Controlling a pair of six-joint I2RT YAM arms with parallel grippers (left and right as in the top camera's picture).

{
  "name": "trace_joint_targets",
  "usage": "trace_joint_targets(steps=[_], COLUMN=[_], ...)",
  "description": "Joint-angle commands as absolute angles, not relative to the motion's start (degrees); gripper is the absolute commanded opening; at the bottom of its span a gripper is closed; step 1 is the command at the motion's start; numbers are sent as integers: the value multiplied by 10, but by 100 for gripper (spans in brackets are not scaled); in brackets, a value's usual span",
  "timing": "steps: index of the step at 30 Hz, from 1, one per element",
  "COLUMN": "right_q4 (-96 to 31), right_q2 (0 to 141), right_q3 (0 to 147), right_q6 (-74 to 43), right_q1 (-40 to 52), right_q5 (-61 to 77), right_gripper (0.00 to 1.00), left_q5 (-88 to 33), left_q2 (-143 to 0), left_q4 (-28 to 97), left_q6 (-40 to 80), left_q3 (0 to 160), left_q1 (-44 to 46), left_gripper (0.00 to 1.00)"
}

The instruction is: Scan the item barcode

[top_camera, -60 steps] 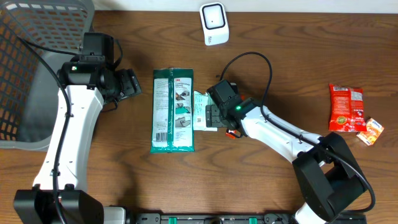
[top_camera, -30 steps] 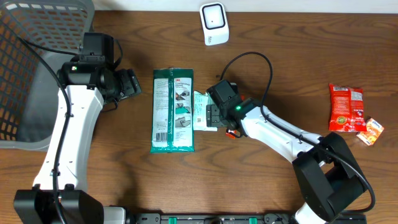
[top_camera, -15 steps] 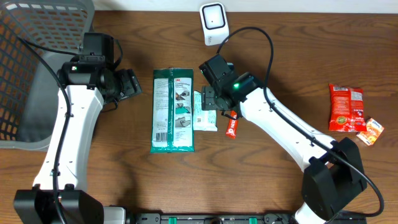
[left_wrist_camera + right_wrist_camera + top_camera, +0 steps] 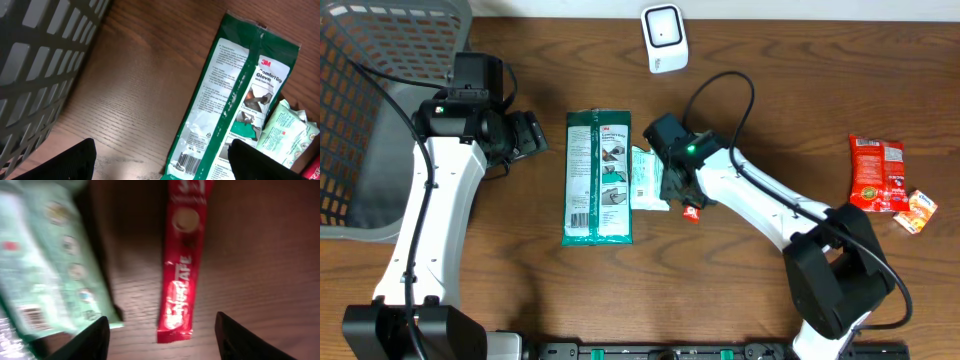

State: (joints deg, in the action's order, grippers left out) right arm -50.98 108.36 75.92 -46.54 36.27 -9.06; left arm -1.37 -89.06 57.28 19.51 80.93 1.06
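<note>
The tabletop (image 4: 520,290) shows a job barely begun: nothing is lifted and nothing is in front of the reader. The grey basket (image 4: 350,100) at the left edge looks empty as far as the overhead view shows, so no item seems to have been scanned and dropped there. The green glove packet (image 4: 598,178) lies flat in the middle, its barcode facing up at the near end, untouched. The left gripper (image 4: 162,145) hangs above the wood just beside it with its fingers wide apart and holding nothing. A red snack bag (image 4: 876,174) sits far to the right. The white scanner (image 4: 664,37) stands at the far edge, well apart from every item. A pale green packet (image 4: 647,180) lies against the glove packet's right side. Just beside that is the red sachet (image 4: 181,265), which appears to be the item chosen. The right gripper (image 4: 161,320) is low over it, fingers apart on either side of its end and not clamped on it. A small orange packet (image 4: 920,211) lies by the snack bag. What remains is the grasp, the lift, the carry to the scanner and the showing of the barcode.
</note>
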Motion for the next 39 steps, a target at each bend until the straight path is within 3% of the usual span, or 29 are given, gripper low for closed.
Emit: trace_joint_targets(steps=[1, 6, 19, 25, 28, 39], right_q4=[-507, -463, -361, -332, -317, -342], right_q2=[1087, 1087, 1088, 1088, 1088, 1086], right_q3=[746, 720, 654, 615, 599, 599], right_q6=[-496, -466, -447, -447, -447, -384], right_q1=[345, 320, 312, 312, 312, 312], right_q5=[-106, -75, -56, -62, -62, -61], right_gripper=[53, 32, 32, 18, 2, 1], left_q5=[-13, -13, -13, -13, -13, -13], left_q2=[-897, -897, -897, -897, -897, -897], left_q4=[576, 576, 576, 576, 576, 576], left_q6=[196, 196, 196, 196, 196, 196], left_q3=[805, 805, 805, 805, 805, 805], left_q1=[8, 8, 8, 8, 8, 8], left_gripper=[85, 85, 86, 86, 86, 86])
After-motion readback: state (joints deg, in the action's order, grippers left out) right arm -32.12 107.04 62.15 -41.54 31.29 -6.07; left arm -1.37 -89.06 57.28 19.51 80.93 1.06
